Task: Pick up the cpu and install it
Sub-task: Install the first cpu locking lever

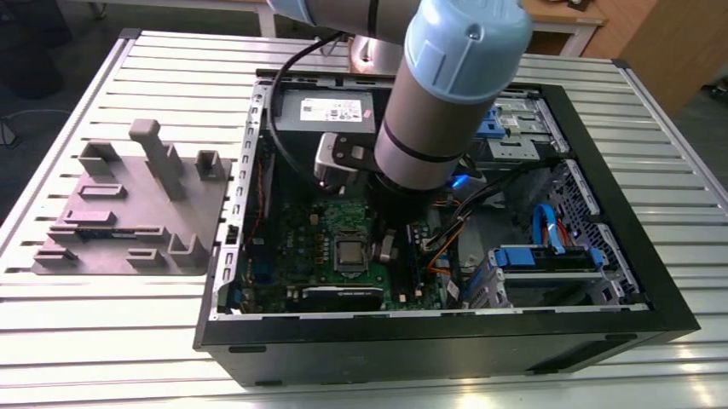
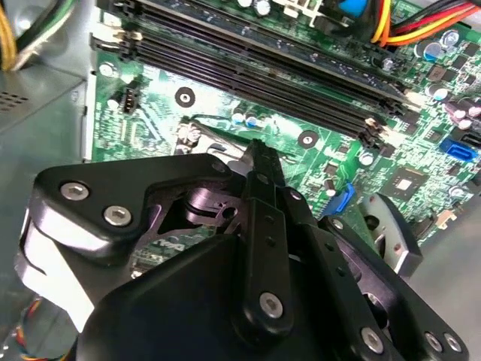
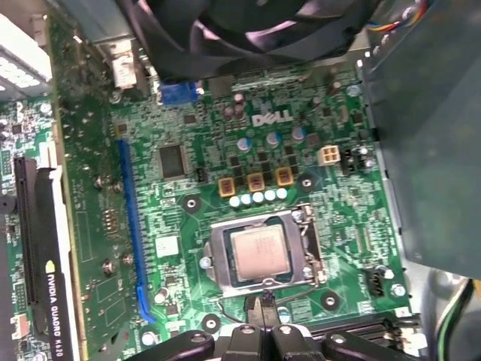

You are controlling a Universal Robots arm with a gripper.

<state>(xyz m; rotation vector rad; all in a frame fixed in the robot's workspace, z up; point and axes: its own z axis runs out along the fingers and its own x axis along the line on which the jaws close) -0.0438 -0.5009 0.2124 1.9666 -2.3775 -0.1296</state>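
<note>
1. A slatted metal table [image 1: 91,341] was seen bearing an open computer case [image 1: 455,349].
2. The cpu [image 3: 259,253] was seen lying flat in its socket frame [image 3: 218,257], judged seated.
3. The gripper [image 3: 264,305], jaws pressed together on nothing, was held just beside it.
4. Memory slots [image 2: 248,74] were shown in the second wrist view.

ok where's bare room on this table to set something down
Bare table slats between the grey fixture block and the table's near edge, and a strip at the exterior view's right of the computer case. Inside the case it is crowded: motherboard, cables, robot arm.
</note>
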